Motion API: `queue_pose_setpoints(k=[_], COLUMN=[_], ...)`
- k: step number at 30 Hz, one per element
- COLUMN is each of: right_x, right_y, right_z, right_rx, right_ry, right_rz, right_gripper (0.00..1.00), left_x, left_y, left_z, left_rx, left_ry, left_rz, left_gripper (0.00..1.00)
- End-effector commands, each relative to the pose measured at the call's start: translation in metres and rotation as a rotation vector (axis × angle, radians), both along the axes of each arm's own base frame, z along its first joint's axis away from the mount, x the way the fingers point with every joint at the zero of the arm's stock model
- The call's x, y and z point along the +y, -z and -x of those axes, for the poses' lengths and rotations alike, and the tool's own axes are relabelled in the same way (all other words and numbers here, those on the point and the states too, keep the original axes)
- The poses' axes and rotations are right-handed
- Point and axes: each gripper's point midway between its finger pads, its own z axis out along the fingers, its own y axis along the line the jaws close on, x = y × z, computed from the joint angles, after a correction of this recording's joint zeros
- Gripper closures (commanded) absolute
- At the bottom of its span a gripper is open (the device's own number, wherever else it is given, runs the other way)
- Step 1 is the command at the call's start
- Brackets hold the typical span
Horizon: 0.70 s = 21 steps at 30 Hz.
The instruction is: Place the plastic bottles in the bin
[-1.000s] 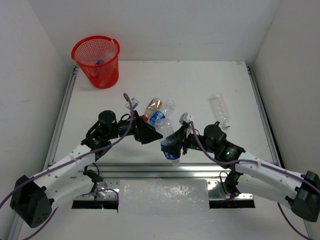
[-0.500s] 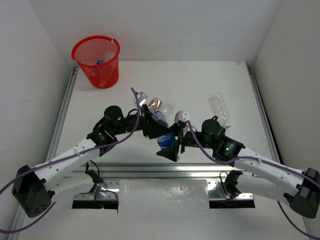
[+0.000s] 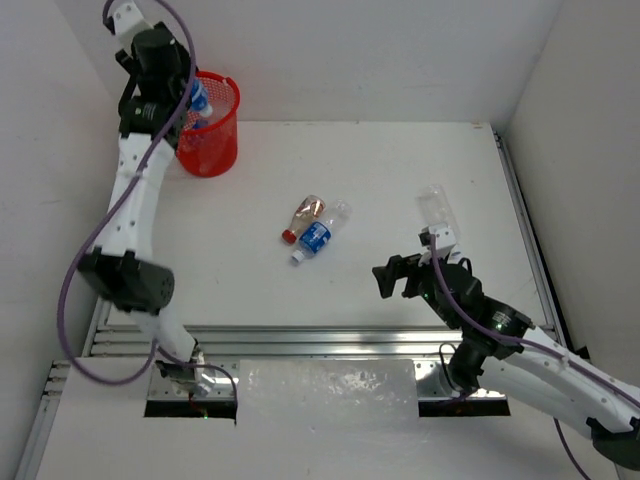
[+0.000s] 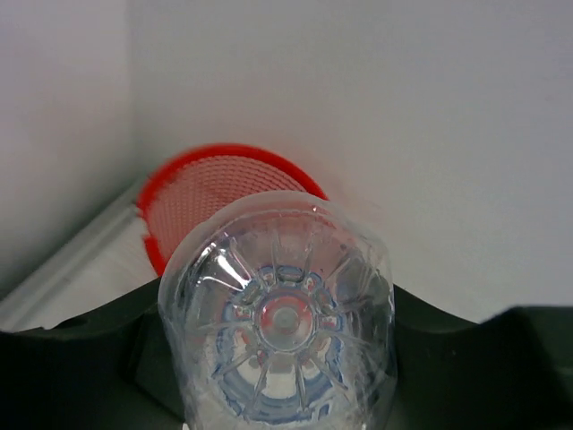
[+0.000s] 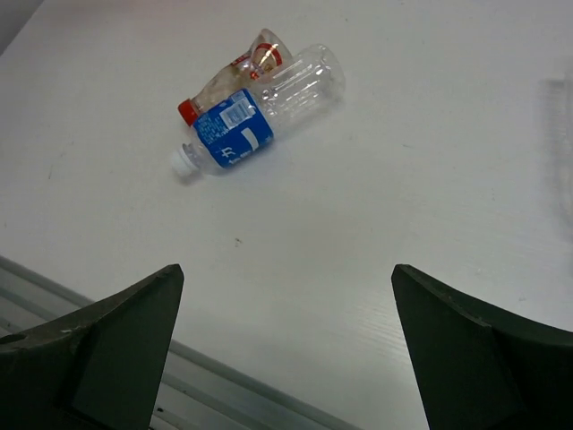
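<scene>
The left gripper (image 3: 186, 98) is pinching a plastic bottle (image 4: 279, 315), its dark fingers (image 4: 82, 365) pressing in on either side of the clear, ribbed base, which is facing the wrist camera. In the overhead view this held bottle is showing a blue label and is hanging at the left part of the rim of the bin (image 3: 212, 142), with the left arm (image 3: 130, 215) reaching up and back towards the far left corner of the table (image 3: 400, 170). From the wrist, the red mesh of the bin is appearing just behind the bottle, close against the white wall (image 4: 376, 107).

The right gripper (image 3: 400, 276) is standing wide open and gripping nothing, its two fingers (image 5: 100, 348) spreading apart above bare table near the front rail.

Beyond those fingers, two bottles are lying touching each other near the middle of the table: a blue-labelled bottle (image 5: 260, 115) with a white cap, and a crushed red-capped bottle (image 5: 226, 82) just behind it. Both are sitting well apart from the bin. A fourth, clear bottle (image 3: 437, 207) is lying on the right side of the table, just beyond the right gripper's wrist.
</scene>
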Motion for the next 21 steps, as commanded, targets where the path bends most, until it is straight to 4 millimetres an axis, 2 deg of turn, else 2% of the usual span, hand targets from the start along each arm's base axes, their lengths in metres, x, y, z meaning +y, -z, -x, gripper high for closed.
queue_pose_setpoints(k=[1,2,3,4,5,6,7,8,9,10,11,12,13,14,15,16,18,19,20,21], right_x=[-0.005,-0.003,-0.002,0.002,0.004,0.004,0.006,0.008,0.010,0.011,0.014,0.015,0.015,0.014,0.015,0.018,0.022,0.028,0.031,0.035], right_y=[0.012,0.015,0.017,0.018,0.020,0.021,0.022,0.023,0.021,0.026,0.025,0.027,0.028,0.029,0.029,0.032,0.034,0.039,0.042,0.043], right_z=[0.006,0.009,0.010,0.013,0.015,0.015,0.017,0.019,0.020,0.021,0.020,0.020,0.017,0.015,0.014,0.010,0.004,-0.003,-0.007,-0.012], right_rx=[0.050,0.065,0.073,0.082,0.087,0.087,0.092,0.094,0.090,0.096,0.090,0.096,0.098,0.108,0.118,0.153,0.184,0.224,0.246,0.270], right_ry=[0.024,0.007,0.001,-0.026,-0.039,-0.045,-0.060,-0.073,-0.085,-0.090,-0.094,-0.095,-0.080,-0.063,-0.051,-0.027,0.001,0.024,0.041,0.053], right_rz=[-0.015,-0.013,-0.013,-0.017,-0.020,-0.024,-0.029,-0.032,-0.044,-0.047,-0.063,-0.061,-0.064,-0.060,-0.057,-0.047,-0.030,-0.006,0.006,0.007], right_gripper=[0.01,0.01,0.01,0.01,0.01,0.01,0.01,0.01,0.01,0.01,0.01,0.01,0.01,0.01,0.01,0.01,0.01,0.01,0.01,0.01], left_x=[0.072,0.079,0.090,0.087,0.086,0.087,0.083,0.086,0.086,0.101,0.104,0.106,0.103,0.102,0.099,0.094,0.086,0.084,0.081,0.078], left_y=[0.000,0.000,-0.009,0.005,0.010,0.003,0.024,0.027,0.031,0.038,0.043,0.047,0.049,0.046,0.041,0.023,0.006,-0.015,-0.018,-0.037], left_z=[-0.026,-0.036,-0.044,-0.062,-0.069,-0.076,-0.087,-0.091,-0.096,-0.103,-0.106,-0.108,-0.111,-0.111,-0.112,-0.109,-0.104,-0.094,-0.088,-0.073], left_rx=[0.127,0.131,0.096,0.104,0.094,0.039,0.069,0.066,0.070,0.086,0.092,0.092,0.095,0.089,0.072,0.030,-0.007,-0.047,-0.045,-0.072], left_ry=[-0.278,-0.295,-0.314,-0.265,-0.257,-0.263,-0.223,-0.240,-0.240,-0.267,-0.279,-0.286,-0.267,-0.259,-0.247,-0.217,-0.189,-0.178,-0.166,-0.153], left_rz=[-0.174,-0.200,-0.234,-0.240,-0.241,-0.256,-0.291,-0.308,-0.322,-0.324,-0.323,-0.314,-0.313,-0.308,-0.286,-0.274,-0.255,-0.247,-0.233,-0.221], left_gripper=[1.00,1.00,1.00,0.96,0.91,0.84,0.83,0.82,0.68,0.57,0.44,0.20,0.09,0.01,0.00,0.00,0.00,0.00,0.00,0.00])
